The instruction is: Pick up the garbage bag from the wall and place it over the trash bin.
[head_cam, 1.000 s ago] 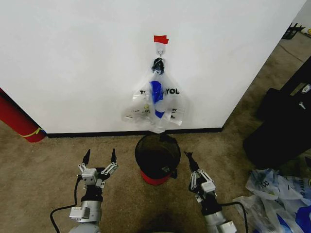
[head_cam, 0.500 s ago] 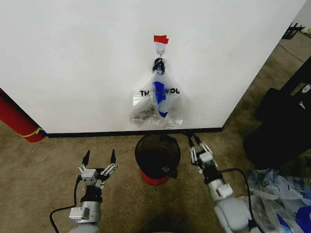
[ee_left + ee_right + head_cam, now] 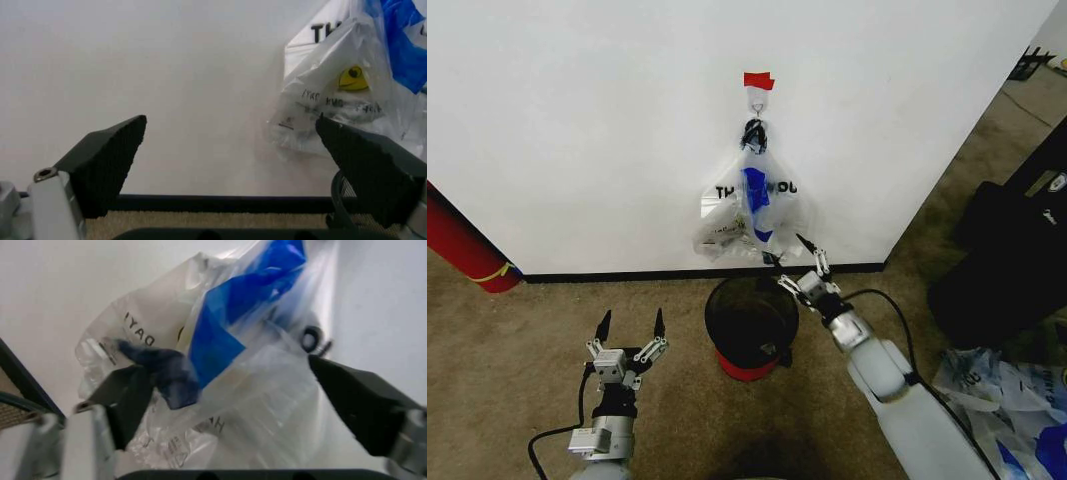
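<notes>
Two fingers of my right gripper stand apart, empty, raised just under the lower edge of the thin see-through garbage bag with blue patches and dark handles. The bag hangs ahead of and above my fingertips, flat against the plain white wall with black baseboard, its knotted handles caught on a small metal hook beneath a red tape strip. In my right wrist view the crinkled film and a blue patch sit between my open fingers, though I judge I am not yet touching it.

To do this reach well, I should pinch a firm fold of plastic rather than a loose corner, close gently so the film does not tear, then lift upward to free the handles before pulling away.

The bag's long axis runs vertically: handles point up at the hook, the slack bottom points down toward the small round black mesh trash bin with a red base, which stands below and just behind my fingertips. My left gripper waits open, raised about as high as my right one, left of the bin.
</notes>
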Robot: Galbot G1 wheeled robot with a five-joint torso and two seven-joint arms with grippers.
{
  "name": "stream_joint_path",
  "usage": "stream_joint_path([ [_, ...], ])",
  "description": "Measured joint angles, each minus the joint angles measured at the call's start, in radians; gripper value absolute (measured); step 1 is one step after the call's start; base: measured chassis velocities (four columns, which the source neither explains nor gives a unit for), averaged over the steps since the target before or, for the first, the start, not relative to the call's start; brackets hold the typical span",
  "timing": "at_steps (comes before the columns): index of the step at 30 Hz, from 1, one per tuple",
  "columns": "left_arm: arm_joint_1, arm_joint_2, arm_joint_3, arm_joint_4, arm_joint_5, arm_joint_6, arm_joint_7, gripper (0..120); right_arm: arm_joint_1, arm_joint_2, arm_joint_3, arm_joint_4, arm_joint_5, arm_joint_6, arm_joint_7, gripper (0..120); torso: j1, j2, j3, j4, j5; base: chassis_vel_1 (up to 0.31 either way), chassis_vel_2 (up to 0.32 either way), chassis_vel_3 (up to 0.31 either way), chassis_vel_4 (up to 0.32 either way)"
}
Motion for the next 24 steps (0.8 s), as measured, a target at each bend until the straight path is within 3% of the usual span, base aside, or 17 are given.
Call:
stream_joint_path([
  [4, 0.0, -0.004, -0.001, 0.001, 0.0, 0.0, 0.0, 100, 0.045, 0.013, -0.021, -0.031, -0.042, -0.014, 0.008, 92, 0.0, 0.0, 0.0, 0.0002, -0.0002, 0.0, 0.0, 0.0, 0.0],
  [14, -0.001, -0.005, -0.006, 0.008, 0.0, -0.002, -0.001, 100, 0.131, 0.025, -0.051, -0.085, -0.074, -0.028, 0.014, 54, 0.0, 0.0, 0.0, 0.0, -0.0001, 0.0, 0.0, 0.0, 0.0],
  [16, -0.001, -0.005, -0.006, 0.008, 0.0, -0.002, -0.001, 100, 0.132, 0.025, -0.051, -0.086, -0.073, -0.029, 0.014, 54, 0.0, 0.0, 0.0, 0.0, -0.0001, 0.0, 0.0, 0.0, 0.0],
  [18, -0.005, -0.005, -0.005, 0.011, -0.001, -0.002, -0.001, 100, 0.151, 0.025, -0.065, -0.106, -0.05, -0.04, 0.016, 41, 0.0, 0.0, 0.0, 0.0001, -0.0002, 0.0, 0.0, 0.0, 0.0],
  [24, -0.005, -0.006, -0.002, 0.011, -0.001, -0.002, -0.001, 100, 0.169, 0.032, -0.083, -0.135, -0.023, -0.053, 0.03, 20, 0.0, 0.0, 0.0, 0.0002, 0.0, 0.0, 0.0, 0.0, 0.0],
])
